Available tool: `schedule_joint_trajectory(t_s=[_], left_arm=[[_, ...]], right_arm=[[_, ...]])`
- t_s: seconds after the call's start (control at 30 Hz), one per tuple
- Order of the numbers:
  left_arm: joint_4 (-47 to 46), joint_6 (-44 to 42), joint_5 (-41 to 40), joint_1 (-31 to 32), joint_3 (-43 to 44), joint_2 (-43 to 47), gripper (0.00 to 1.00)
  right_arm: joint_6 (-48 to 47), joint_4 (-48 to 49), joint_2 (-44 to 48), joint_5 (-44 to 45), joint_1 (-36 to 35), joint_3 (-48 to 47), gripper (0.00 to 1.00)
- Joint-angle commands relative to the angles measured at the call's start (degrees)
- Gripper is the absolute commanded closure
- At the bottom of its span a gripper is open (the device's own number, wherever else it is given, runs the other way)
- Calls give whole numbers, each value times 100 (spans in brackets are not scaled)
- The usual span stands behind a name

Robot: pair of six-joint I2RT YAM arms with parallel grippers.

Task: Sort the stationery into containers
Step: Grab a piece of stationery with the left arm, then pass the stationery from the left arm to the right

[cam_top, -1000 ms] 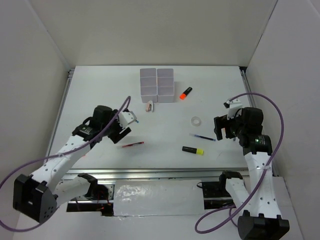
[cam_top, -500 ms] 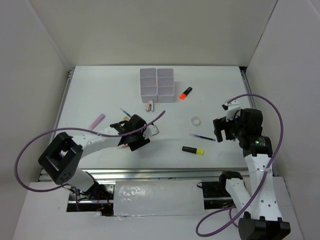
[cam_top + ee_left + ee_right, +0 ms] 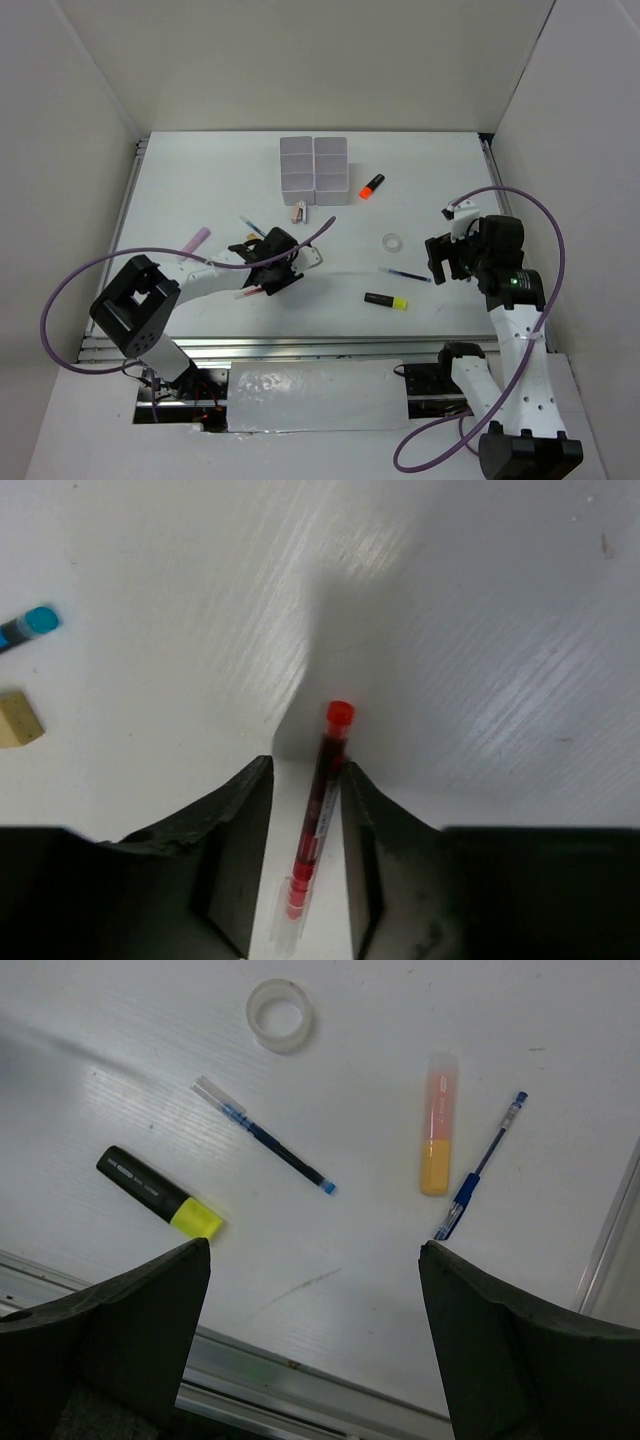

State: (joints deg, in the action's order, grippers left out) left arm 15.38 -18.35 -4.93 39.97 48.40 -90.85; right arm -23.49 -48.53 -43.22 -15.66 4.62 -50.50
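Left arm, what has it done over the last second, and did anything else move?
It swung down and rightward; the left fingers now straddle the red pen and have narrowed around it, not yet clamped. The right fingers stay wide open; tape ring, yellow highlighter and bins unmoved.

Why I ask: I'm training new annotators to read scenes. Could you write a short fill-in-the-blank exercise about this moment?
The left gripper straddles a ____ pen.
The black highlighter has a ____ end.
The right gripper, jaws ____, holds nothing.
Missing words: red; yellow; open.
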Motion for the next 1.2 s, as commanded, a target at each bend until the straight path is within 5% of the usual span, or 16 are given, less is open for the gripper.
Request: schedule_joint_trajectory(t_s=[0.0, 0.13, 0.27, 0.5, 0.57, 0.63, 0.77, 0.97, 1.17], left_arm=[[53, 226, 387, 46, 11, -257, 57], [176, 436, 598, 46, 73, -407, 72], [325, 876, 835, 38, 230, -504, 100], [264, 2307, 1871, -708, 889, 567, 100], [203, 3518, 1577, -980, 1344, 1023, 100], [526, 4475, 1407, -1122, 1828, 1087, 100], [1423, 5217, 2363, -1623, 3139, 701, 100], [1030, 6782, 4314, -2493, 2333, 612, 100], [897, 7108, 4606, -2652, 1936, 867, 100]], right_arm=[[-121, 2, 94, -51, -75, -311, 9], [-165, 37, 121, -156, -189, -373, 9], [-183, 29, -63, -183, -418, -653, 9], [-7, 352, -389, -87, -1191, -1515, 9], [19, 624, -389, -60, -1542, -1664, 9], [-33, 888, -397, 54, -2015, -1770, 10], [-594, 1187, -520, 571, -3254, -1885, 12], [-2254, 1924, -881, 1721, -5423, -1517, 15], [-4594, 3877, -599, 1848, -6780, 241, 17]])
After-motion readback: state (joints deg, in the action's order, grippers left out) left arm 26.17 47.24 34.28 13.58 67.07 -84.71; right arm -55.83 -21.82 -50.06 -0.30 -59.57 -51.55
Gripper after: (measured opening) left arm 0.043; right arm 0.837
